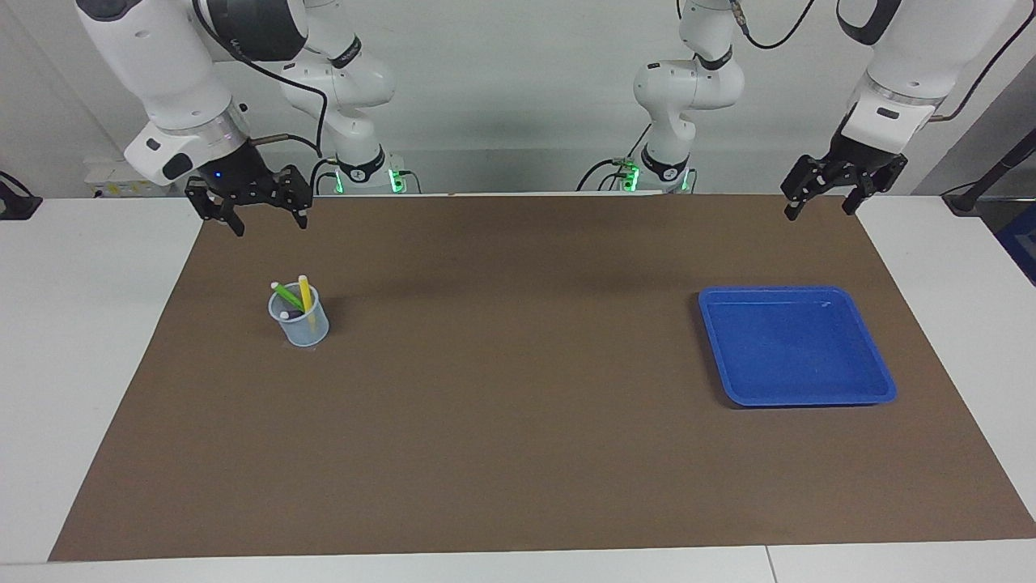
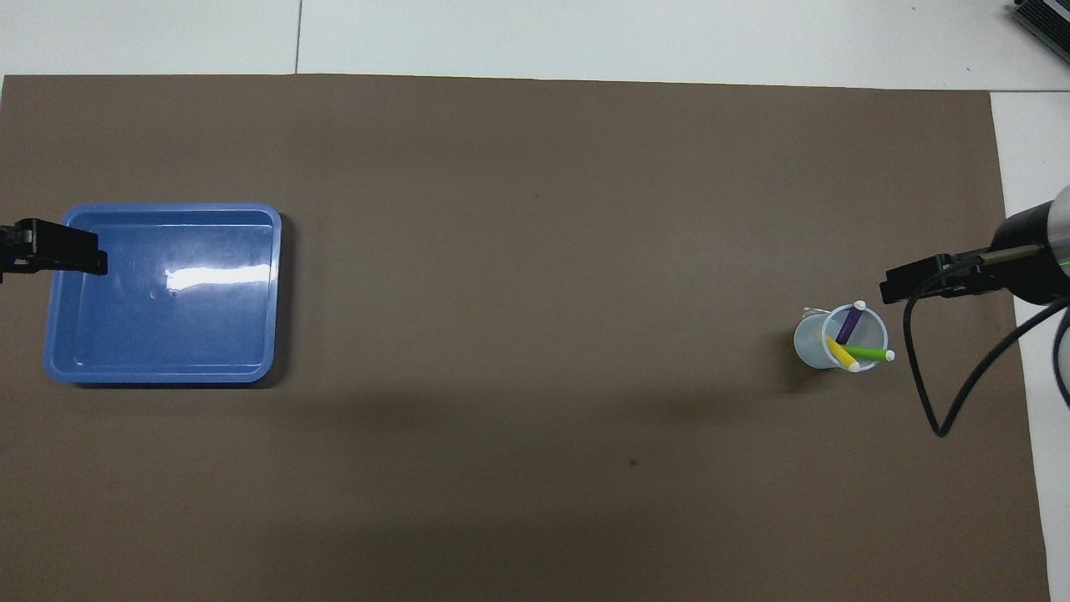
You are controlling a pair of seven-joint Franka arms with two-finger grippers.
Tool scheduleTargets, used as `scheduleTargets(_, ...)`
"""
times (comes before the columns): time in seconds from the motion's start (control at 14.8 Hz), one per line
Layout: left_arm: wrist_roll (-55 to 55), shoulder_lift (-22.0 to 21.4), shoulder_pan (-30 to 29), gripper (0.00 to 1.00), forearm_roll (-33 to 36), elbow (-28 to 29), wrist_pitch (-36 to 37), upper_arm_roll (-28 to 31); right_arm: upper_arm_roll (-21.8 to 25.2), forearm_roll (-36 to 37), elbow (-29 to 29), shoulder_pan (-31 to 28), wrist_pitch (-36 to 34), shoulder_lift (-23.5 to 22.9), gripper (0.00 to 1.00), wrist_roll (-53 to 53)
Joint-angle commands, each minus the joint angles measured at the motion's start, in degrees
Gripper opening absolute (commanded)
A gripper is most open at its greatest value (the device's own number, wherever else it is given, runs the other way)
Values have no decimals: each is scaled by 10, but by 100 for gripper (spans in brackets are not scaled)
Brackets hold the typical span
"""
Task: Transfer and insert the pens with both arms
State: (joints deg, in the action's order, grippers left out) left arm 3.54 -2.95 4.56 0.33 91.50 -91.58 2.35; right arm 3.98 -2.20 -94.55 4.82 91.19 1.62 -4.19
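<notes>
In the overhead view only part of each gripper shows at the frame edges; the purple pen (image 2: 851, 324) sits deep in the cup (image 1: 300, 325), hardly visible in the facing view. The green pen (image 1: 286, 295) and yellow pen (image 1: 305, 293) lean there too, whitish ends up. The cup is translucent plastic; the blue tray (image 1: 797, 396), glossy and round-cornered, lies on a matte brown mat (image 1: 518, 421). The left gripper (image 1: 823, 205) hangs over the mat's edge with fingers apart, as does the right gripper (image 1: 269, 224), both gripping nothing.
</notes>
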Motion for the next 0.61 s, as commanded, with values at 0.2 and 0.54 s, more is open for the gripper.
scheduleTargets(0.2,-8,-7,5,100,10,6,-12,-1,-3,0,13,-12,-9,-5,100,10)
scheduleTargets(0.54,-8,-8,5,100,10,7,-14,0,-4,2,14,-25,-6,-6,100,10)
